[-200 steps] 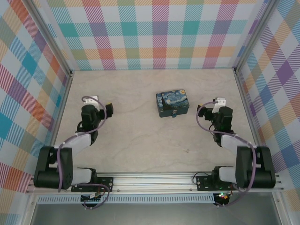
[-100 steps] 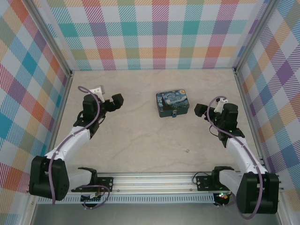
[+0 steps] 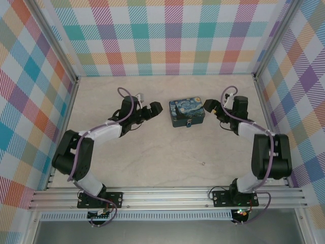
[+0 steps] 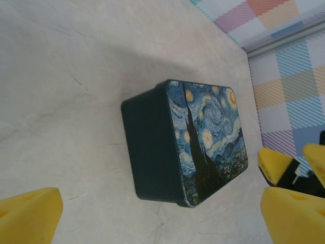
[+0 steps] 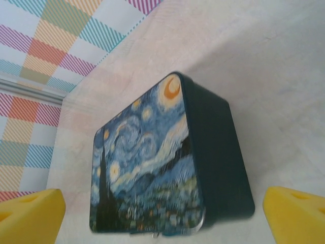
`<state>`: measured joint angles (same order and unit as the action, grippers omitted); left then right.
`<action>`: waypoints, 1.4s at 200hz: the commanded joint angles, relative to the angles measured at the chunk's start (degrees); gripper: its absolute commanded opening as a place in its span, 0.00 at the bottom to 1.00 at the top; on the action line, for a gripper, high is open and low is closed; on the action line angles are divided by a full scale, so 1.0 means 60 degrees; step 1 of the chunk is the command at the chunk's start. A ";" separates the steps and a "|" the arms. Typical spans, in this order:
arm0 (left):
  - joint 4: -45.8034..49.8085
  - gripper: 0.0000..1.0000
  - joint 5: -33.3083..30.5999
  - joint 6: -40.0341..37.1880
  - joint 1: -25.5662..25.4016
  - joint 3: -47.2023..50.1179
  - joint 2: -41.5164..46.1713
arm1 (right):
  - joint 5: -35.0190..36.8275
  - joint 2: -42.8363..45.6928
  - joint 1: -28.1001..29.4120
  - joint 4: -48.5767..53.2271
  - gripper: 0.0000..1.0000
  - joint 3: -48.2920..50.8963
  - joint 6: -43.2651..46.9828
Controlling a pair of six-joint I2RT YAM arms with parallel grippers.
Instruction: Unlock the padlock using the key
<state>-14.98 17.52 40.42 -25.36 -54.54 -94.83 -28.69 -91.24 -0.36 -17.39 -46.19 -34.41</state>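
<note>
My left hand (image 3: 154,109) and right hand (image 3: 209,107), both spread apart and empty, flank the box (image 3: 186,109), its padlock (image 3: 189,123) between them, while the key (image 3: 202,163) lies well in front on the table (image 3: 147,152), nearer my right.

The box (image 3: 187,112) sits on the desk (image 3: 152,152), in its far middle, with the padlock (image 3: 189,123) against its near side. The left tool (image 3: 156,108) is just left of the box and the right tool (image 3: 208,108) just right. The key (image 3: 203,163) lies nearer the bases, well apart.
</note>
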 commanded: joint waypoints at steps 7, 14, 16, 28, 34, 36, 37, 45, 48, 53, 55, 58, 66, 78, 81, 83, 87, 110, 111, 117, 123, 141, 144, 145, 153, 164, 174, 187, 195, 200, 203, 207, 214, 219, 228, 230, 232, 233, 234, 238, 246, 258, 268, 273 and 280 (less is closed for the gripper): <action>-0.0168 1.00 0.0574 0.0586 -0.0397 -0.0997 -0.1146 | -0.0695 -0.1092 0.0013 -0.0582 1.00 -0.0853 -0.0310; -0.0099 1.00 0.0650 0.0632 -0.0477 -0.1263 -0.1451 | -0.0839 -0.1326 0.0017 -0.0627 1.00 -0.1026 -0.0310; -0.0085 1.00 0.0683 0.0642 -0.0493 -0.1331 -0.1532 | -0.0865 -0.1381 0.0035 -0.0624 1.00 -0.1074 -0.0324; -0.0096 1.00 0.0784 0.0754 -0.0595 -0.1663 -0.1963 | -0.0940 -0.1694 0.0069 -0.0437 1.00 -0.1349 -0.0255; -0.0037 1.00 0.0824 0.0775 -0.0628 -0.1841 -0.2166 | -0.0973 -0.1814 0.0107 -0.0339 1.00 -0.1455 -0.0180; -0.0008 1.00 0.0818 0.0788 -0.0641 -0.1900 -0.2227 | -0.0982 -0.1862 0.0116 -0.0303 1.00 -0.1485 -0.0160; 0.0007 1.00 0.0824 0.0790 -0.0646 -0.1927 -0.2257 | -0.0986 -0.1875 0.0129 -0.0303 1.00 -0.1500 -0.0134; 0.0101 1.00 0.0852 0.0821 -0.0678 -0.2122 -0.2492 | -0.0994 -0.1993 0.0173 -0.0177 1.00 -0.1605 -0.0049; 0.0151 1.00 0.0859 0.0819 -0.0700 -0.2230 -0.2579 | -0.1027 -0.2040 0.0186 -0.0127 1.00 -0.1638 -0.0014; 0.0206 1.00 0.0884 0.0820 -0.0709 -0.2354 -0.2713 | -0.1071 -0.2096 0.0215 -0.0070 1.00 -0.1684 0.0054; 0.0214 1.00 0.0895 0.0836 -0.0716 -0.2391 -0.2752 | -0.1076 -0.2112 0.0227 -0.0052 1.00 -0.1700 0.0082; 0.0194 1.00 0.0910 0.0865 -0.0715 -0.2441 -0.2823 | -0.1115 -0.2134 0.0246 -0.0011 1.00 -0.1717 0.0113; 0.0114 1.00 0.0966 0.0936 -0.0752 -0.2573 -0.2962 | -0.1175 -0.2202 0.0299 0.0079 1.00 -0.1788 0.0218; 0.0081 1.00 0.1138 0.0984 -0.0793 -0.2798 -0.3234 | -0.1311 -0.2292 0.0412 0.0204 1.00 -0.1876 0.0393; 0.0088 1.00 0.1191 0.0970 -0.0807 -0.2856 -0.3287 | -0.1344 -0.2312 0.0437 0.0234 1.00 -0.1904 0.0430; 0.0100 1.00 0.1221 0.0976 -0.0811 -0.2905 -0.3324 | -0.1364 -0.2342 0.0458 0.0262 1.00 -0.1927 0.0454; 0.0116 1.00 0.1284 0.0960 -0.0824 -0.2972 -0.3422 | -0.1419 -0.2373 0.0492 0.0308 1.00 -0.1959 0.0496; 0.0152 1.00 0.1445 0.0996 -0.0877 -0.3239 -0.3728 | -0.1674 -0.2513 0.0738 0.0565 1.00 -0.2093 0.0699; 0.0153 1.00 0.1445 0.0997 -0.0881 -0.3241 -0.3732 | -0.1677 -0.2500 0.0751 0.0567 1.00 -0.2090 0.0705; 0.0181 1.00 0.1446 0.0986 -0.0885 -0.3275 -0.3753 | -0.1682 -0.2476 0.0823 0.0596 1.00 -0.2073 0.0750; 0.0197 1.00 0.1445 0.0993 -0.0885 -0.3280 -0.3765 | -0.1679 -0.2454 0.0882 0.0647 1.00 -0.2050 0.0795; 0.0300 1.00 0.1410 0.0905 -0.0885 -0.3287 -0.3682 | -0.1696 -0.2349 0.1083 0.0774 1.00 -0.1977 0.0879; 0.0344 1.00 0.1384 0.0868 -0.0885 -0.3287 -0.3647 | -0.1707 -0.2324 0.1116 0.0803 1.00 -0.1970 0.0886; 0.0366 1.00 0.1378 0.0852 -0.0885 -0.3280 -0.3641 | -0.1715 -0.2311 0.1130 0.0810 1.00 -0.1962 0.0894; 0.0542 1.00 0.1301 0.0720 -0.0885 -0.3265 -0.3527 | -0.1710 -0.2221 0.1228 0.0843 1.00 -0.1880 0.0927; 0.0828 1.00 0.1131 0.0428 -0.0885 -0.3204 -0.3320 | -0.1695 -0.2067 0.1360 0.0866 1.00 -0.1745 0.0932; 0.1127 1.00 0.1012 0.0164 -0.0885 -0.3078 -0.3081 | -0.1705 -0.1903 0.1496 0.0884 1.00 -0.1603 0.0919; 0.1447 1.00 0.0905 -0.0091 -0.0857 -0.2862 -0.2764 | -0.1671 -0.1666 0.1713 0.0890 1.00 -0.1371 0.0907; 0.1568 1.00 0.0872 -0.0183 -0.0841 -0.2685 -0.2550 | -0.1650 -0.1513 0.1867 0.0908 1.00 -0.1212 0.0916; 0.1634 1.00 0.0840 -0.0228 -0.0830 -0.2526 -0.2405 | -0.1610 -0.1403 0.1957 0.0931 1.00 -0.1123 0.0916; 0.1666 1.00 0.0831 -0.0266 -0.0827 -0.2438 -0.2307 | -0.1582 -0.1336 0.2029 0.0936 1.00 -0.1054 0.0925; 0.1707 1.00 0.0783 -0.0284 -0.0826 -0.2307 -0.2175 | -0.1537 -0.1253 0.2114 0.0949 1.00 -0.0966 0.0926; 0.1778 1.00 0.0698 -0.0345 -0.0819 -0.2088 -0.1939 | -0.1452 -0.1106 0.2260 0.0963 1.00 -0.0813 0.0906; 0.1852 1.00 0.0625 -0.0378 -0.0812 -0.1898 -0.1763 | -0.1409 -0.0979 0.2380 0.0965 1.00 -0.0710 0.0907; 0.1984 1.00 0.0531 -0.0445 -0.0799 -0.1612 -0.1430 | -0.1310 -0.0822 0.2603 0.0964 1.00 -0.0522 0.0866; 0.2025 1.00 0.0495 -0.0451 -0.0797 -0.1524 -0.1358 | -0.1283 -0.0790 0.2640 0.0964 1.00 -0.0490 0.0852; 0.2060 1.00 0.0476 -0.0475 -0.0797 -0.1451 -0.1285 | -0.1272 -0.0745 0.2701 0.0957 1.00 -0.0449 0.0845; 0.2081 1.00 0.0462 -0.0479 -0.0797 -0.1417 -0.1251 | -0.1270 -0.0731 0.2721 0.0968 1.00 -0.0433 0.0837; 0.2106 1.00 0.0449 -0.0488 -0.0790 -0.1385 -0.1212 | -0.1251 -0.0701 0.2776 0.0973 1.00 -0.0398 0.0831; 0.2180 1.00 0.0391 -0.0534 -0.0783 -0.1260 -0.1047 | -0.1224 -0.0657 0.2840 0.0962 1.00 -0.0357 0.0814; 0.2367 1.00 0.0257 -0.0614 -0.0775 -0.0989 -0.0743 | -0.1147 -0.0524 0.3036 0.0965 1.00 -0.0225 0.0753; 0.2677 1.00 0.0069 -0.0736 -0.0755 -0.0638 -0.0310 | -0.0994 -0.0375 0.3321 0.0952 1.00 -0.0035 0.0639; 0.2953 1.00 -0.0104 -0.0831 -0.0727 -0.0363 0.0026 | -0.0890 -0.0254 0.3545 0.0872 1.00 0.0110 0.0521; 0.3047 1.00 -0.0193 -0.0859 -0.0713 -0.0227 0.0189 | -0.0808 -0.0224 0.3645 0.0856 1.00 0.0161 0.0452; 0.3129 1.00 -0.0281 -0.0896 -0.0670 -0.0046 0.0395 | -0.0719 -0.0178 0.3756 0.0833 1.00 0.0233 0.0373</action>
<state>1.52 17.34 37.65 -29.93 -57.58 -98.21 -33.21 -94.32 19.09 -11.92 -46.57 -30.06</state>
